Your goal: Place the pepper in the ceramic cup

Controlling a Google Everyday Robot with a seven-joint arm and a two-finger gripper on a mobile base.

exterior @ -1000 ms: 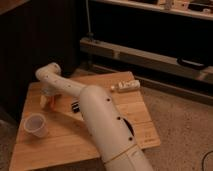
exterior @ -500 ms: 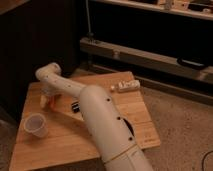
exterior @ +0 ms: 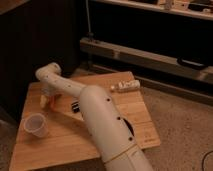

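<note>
The white ceramic cup (exterior: 35, 125) stands upright near the left front of the wooden table (exterior: 60, 145). My white arm reaches from the lower right across the table to its far left. The gripper (exterior: 47, 99) hangs below the arm's wrist at the table's back left, above and a little right of the cup. A small orange piece (exterior: 44, 101), likely the pepper, shows at the gripper. The arm hides most of it.
A small bottle (exterior: 125, 86) lies on its side at the table's back right. A dark object (exterior: 76, 106) lies beside the arm mid-table. A dark cabinet stands behind on the left, a metal shelf rail behind on the right, speckled floor to the right.
</note>
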